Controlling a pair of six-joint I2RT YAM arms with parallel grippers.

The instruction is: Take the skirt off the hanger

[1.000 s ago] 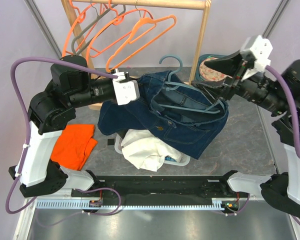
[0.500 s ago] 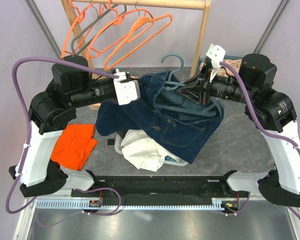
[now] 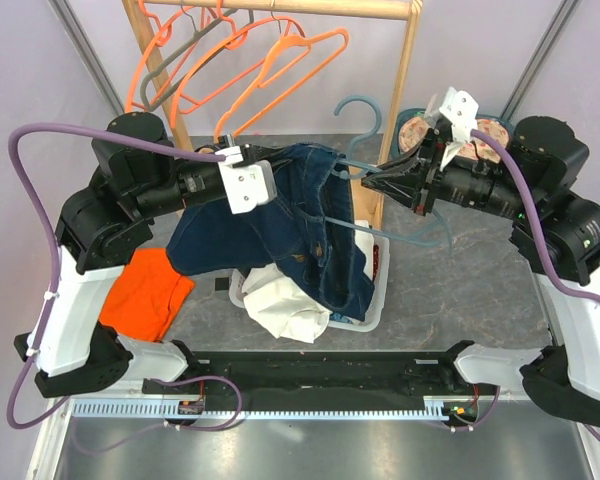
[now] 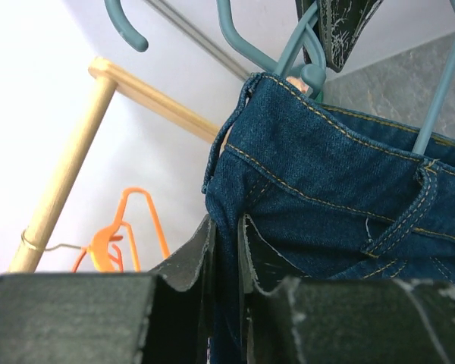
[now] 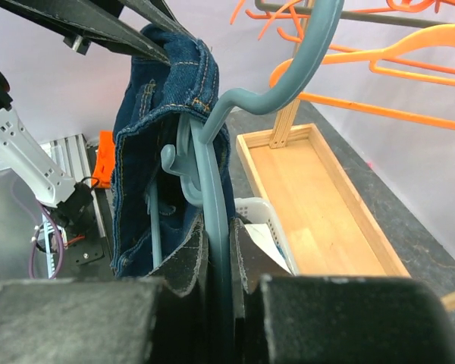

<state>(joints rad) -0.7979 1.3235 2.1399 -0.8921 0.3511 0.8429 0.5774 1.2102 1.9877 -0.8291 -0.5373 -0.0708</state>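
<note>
The dark blue denim skirt (image 3: 280,230) hangs bunched over the basket, its waistband still threaded on the teal hanger (image 3: 365,112). My left gripper (image 3: 283,162) is shut on the skirt's waistband edge (image 4: 349,189), with denim pinched between the fingers (image 4: 226,227). My right gripper (image 3: 372,180) is shut on the hanger's bar just below the hook (image 5: 212,174), which runs between its fingertips (image 5: 220,227). In the right wrist view the skirt (image 5: 148,152) hangs left of the hanger, under the left gripper's fingers (image 5: 98,23). The hanger's right arm sticks out bare.
A wooden rack (image 3: 405,70) with several orange hangers (image 3: 270,60) stands at the back; its tray base (image 5: 318,197) lies below. A white basket (image 3: 368,300) holds a white cloth (image 3: 280,300). An orange cloth (image 3: 155,290) lies at the left.
My right gripper swung in from the right and shut on the hanger, then drew it rightward. The skirt slid off the hanger's right arm and bunched toward the left gripper.
</note>
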